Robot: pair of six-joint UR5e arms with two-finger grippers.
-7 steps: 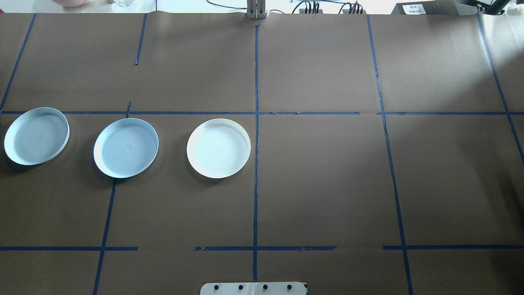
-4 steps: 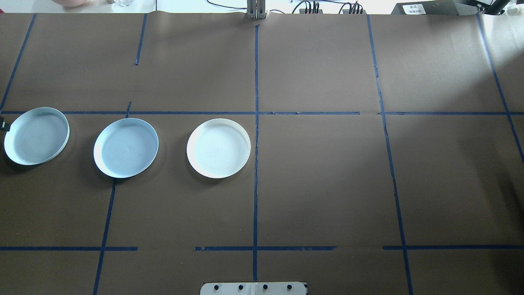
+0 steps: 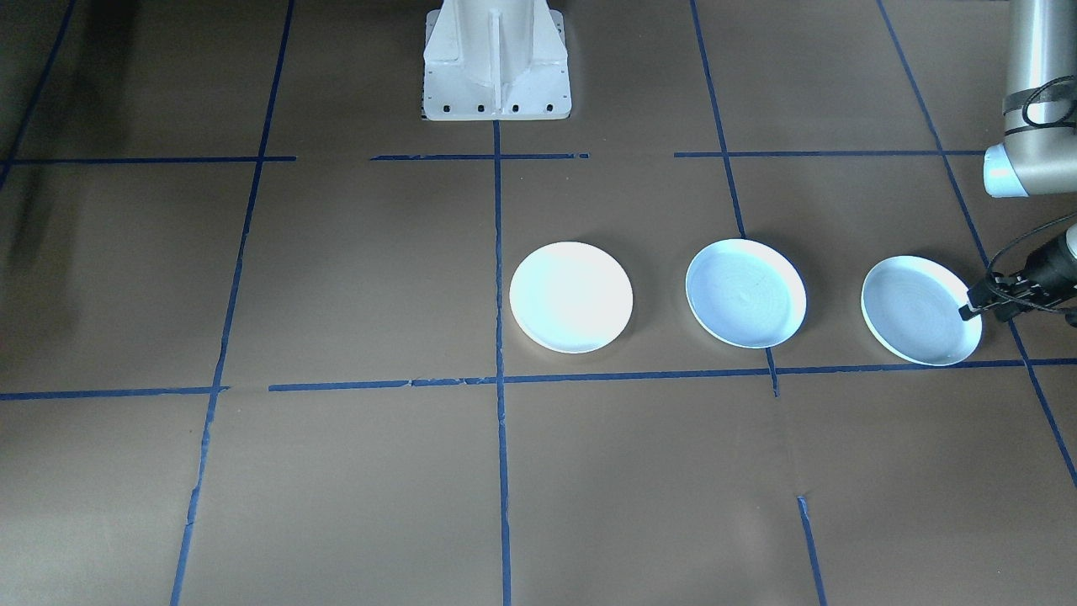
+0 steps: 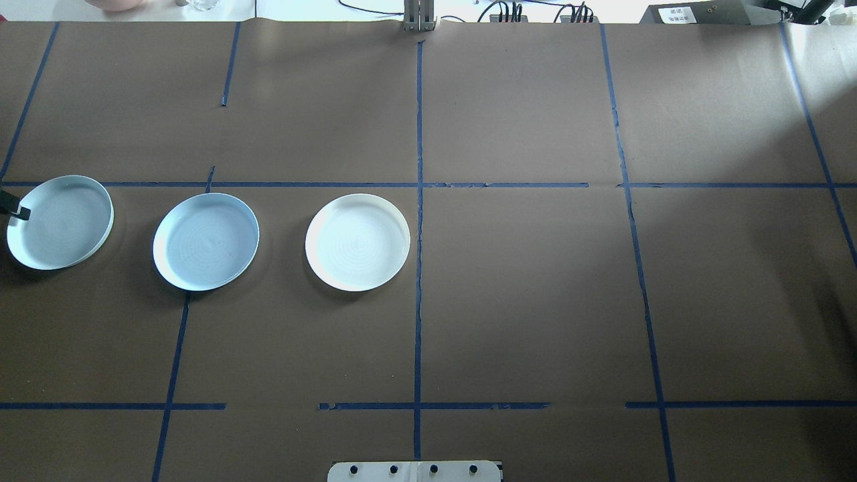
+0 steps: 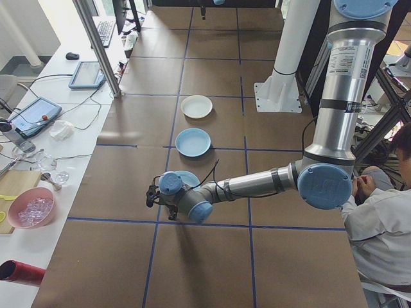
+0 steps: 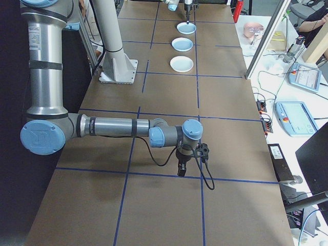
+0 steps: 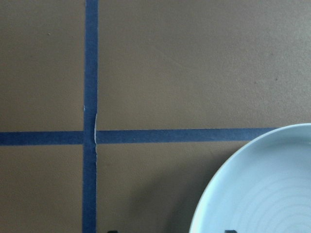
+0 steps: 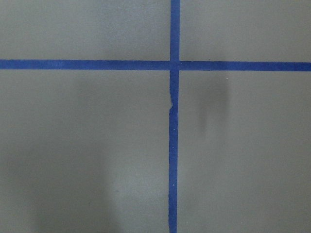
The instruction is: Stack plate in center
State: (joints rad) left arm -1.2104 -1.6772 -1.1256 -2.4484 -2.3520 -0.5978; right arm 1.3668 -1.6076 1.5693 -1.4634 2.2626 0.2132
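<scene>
Three plates lie in a row on the brown table. A white plate [image 4: 357,242] is nearest the centre line, a light blue plate [image 4: 205,241] is to its left, and a grey-blue plate [image 4: 60,221] is at the far left. My left gripper [image 4: 17,209] [image 3: 980,310] hangs over the outer rim of the grey-blue plate [image 3: 917,310], open, with one fingertip [image 7: 230,231] over the plate [image 7: 262,189] and the other outside it. My right gripper [image 6: 182,166] points down at bare table far from the plates. I cannot tell if it is open or shut.
Blue tape lines [image 4: 418,201] divide the table into squares. The robot's white base [image 3: 496,59] stands at the near-middle edge. A side bench [image 5: 38,128] with tablets, cables and a pink bowl runs along the far side. A person [image 5: 385,218] sits beside the left arm's base.
My left gripper has come in from the table's left edge, and its finger now reaches over the rim of the grey-blue plate. The plates have not moved.
</scene>
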